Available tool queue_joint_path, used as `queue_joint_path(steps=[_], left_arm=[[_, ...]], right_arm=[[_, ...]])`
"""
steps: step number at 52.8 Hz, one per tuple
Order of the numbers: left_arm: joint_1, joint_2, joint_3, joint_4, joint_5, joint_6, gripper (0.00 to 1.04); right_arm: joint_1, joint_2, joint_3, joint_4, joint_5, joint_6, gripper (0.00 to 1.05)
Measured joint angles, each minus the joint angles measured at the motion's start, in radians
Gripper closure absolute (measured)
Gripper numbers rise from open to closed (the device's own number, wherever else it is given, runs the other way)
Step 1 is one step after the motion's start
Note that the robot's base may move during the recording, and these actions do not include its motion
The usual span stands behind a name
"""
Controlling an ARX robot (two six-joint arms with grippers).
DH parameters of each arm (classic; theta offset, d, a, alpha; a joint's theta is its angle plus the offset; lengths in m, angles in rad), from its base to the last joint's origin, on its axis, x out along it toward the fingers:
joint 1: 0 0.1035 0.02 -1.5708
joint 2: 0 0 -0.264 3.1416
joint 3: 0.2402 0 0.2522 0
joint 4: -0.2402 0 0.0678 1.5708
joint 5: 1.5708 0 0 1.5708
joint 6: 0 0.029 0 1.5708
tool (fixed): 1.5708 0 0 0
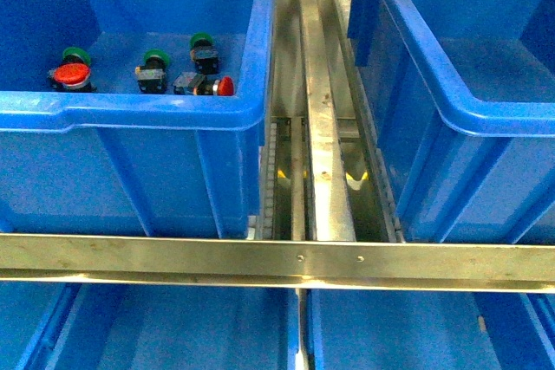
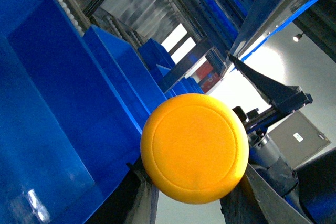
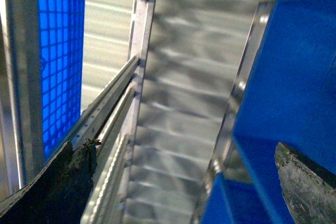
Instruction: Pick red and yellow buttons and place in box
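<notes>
Pincer on left (image 2: 194, 187) is gripping yellow button (image 2: 194, 148), right pincer (image 3: 178, 182) gaping open, 2 red buttons (image 1: 69, 74) (image 1: 224, 86) sitting in bin (image 1: 156, 114)

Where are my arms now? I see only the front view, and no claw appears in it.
Observer: The left wrist view shows the left claw holding a yellow button between its fingers.
Operator: Is the right claw carrying something too?
Observer: No. In the right wrist view the right claw is open, with nothing between its fingers.
Operator: What does that camera see beyond the claw?
Observer: A metal rail and a blue bin wall; no buttons show there.
</notes>
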Motion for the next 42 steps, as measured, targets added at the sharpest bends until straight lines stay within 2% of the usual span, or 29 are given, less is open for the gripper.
queue_joint_path(steps=[8,17,42], left_arm=[[0.006,0.027,0.036,0.007,-0.008,-0.004,0.81],[0.006,0.056,0.068,0.021,-0.017,-0.024,0.81],[-0.004,0.145,0.143,0.048,-0.019,-0.069,0.81]], right_arm=[[0.093,0.039,-0.003,0.013,0.019,0.005,0.06],[0.160,0.071,-0.003,0.040,0.039,0.001,0.06],[0.238,0.143,0.061,0.074,0.064,-0.011,0.06]])
